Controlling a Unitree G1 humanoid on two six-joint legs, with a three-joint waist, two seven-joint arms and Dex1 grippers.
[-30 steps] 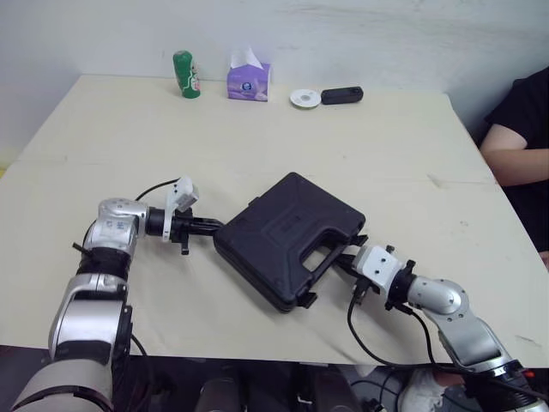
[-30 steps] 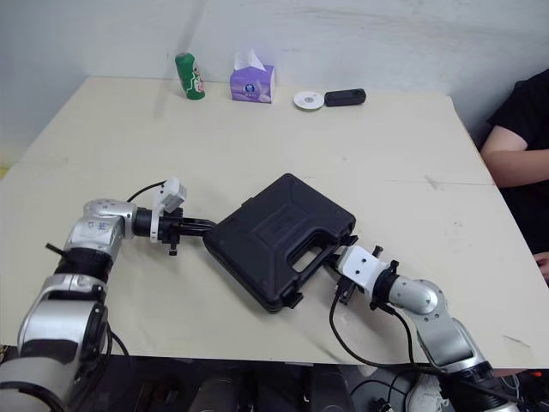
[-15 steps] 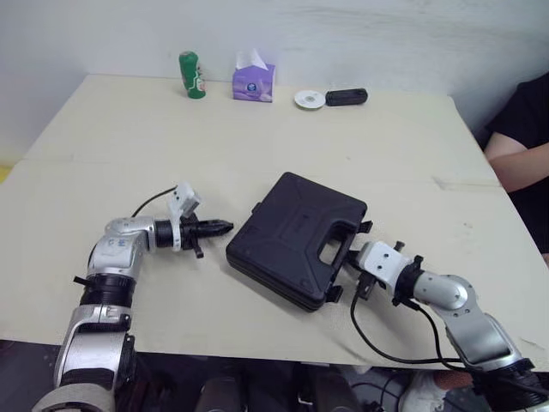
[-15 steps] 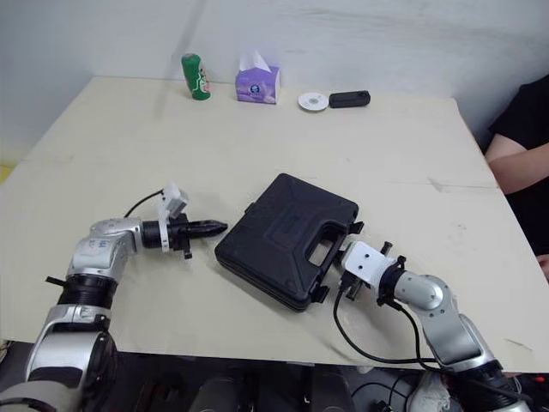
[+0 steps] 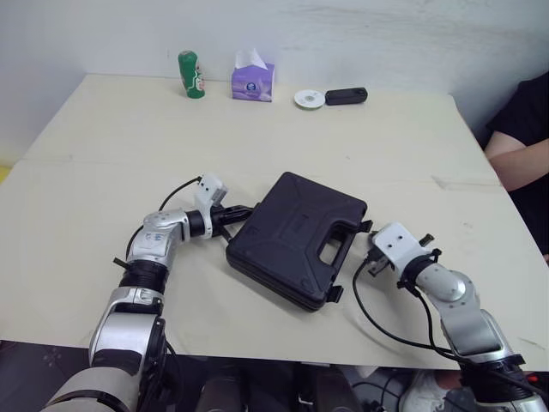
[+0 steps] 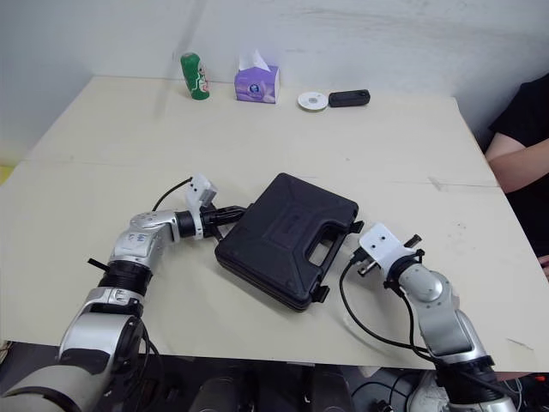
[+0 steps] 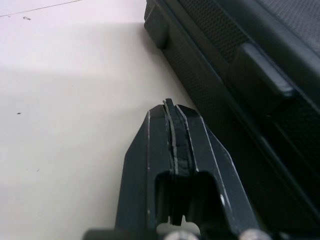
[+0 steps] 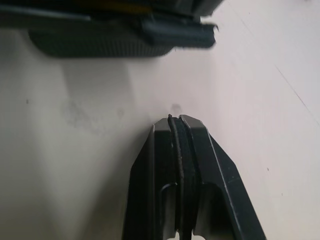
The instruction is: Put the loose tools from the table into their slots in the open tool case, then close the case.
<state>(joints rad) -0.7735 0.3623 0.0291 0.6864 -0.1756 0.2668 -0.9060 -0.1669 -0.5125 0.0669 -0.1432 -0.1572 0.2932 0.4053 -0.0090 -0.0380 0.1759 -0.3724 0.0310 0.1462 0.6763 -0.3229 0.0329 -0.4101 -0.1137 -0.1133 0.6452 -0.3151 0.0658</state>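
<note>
Chiefly, sliding risk: the black tool case (image 5: 296, 232) lies flat on the table (image 5: 343, 146) with its lid down. A push from one side alone would probably skate or spin it rather than seat the lid.
Latch risk: the latch (image 5: 333, 293) at the near corner juts out from the front edge. I judge it unfastened, so the case could spring open if lifted or nudged hard.
Seam risk: in the right wrist view a thin yellow strip (image 8: 125, 7) shows above the case's front edge. Something inside may be holding the lid off its seat, though I cannot tell for certain.
Cable risk: the right arm's black cable (image 5: 377, 313) loops over the table near the case front. It could catch on the latch if that arm sweeps in.
Case position: mid-table and turned at an angle, with its handle cut-out (image 5: 330, 249) facing the right arm.
Left arm pose: reaching low across the table, forearm nearly level and pointing at the case's left side.
Left gripper (image 5: 238, 211): claw pressed together and empty, tip just beside the case wall. Contact is too close to call.
Right arm pose: elbow out over the table top, with the wrist angled back toward the case front.
Right gripper (image 8: 176, 131): claw pressed together and empty, low over the table and apart from the latch ahead of it.
</note>
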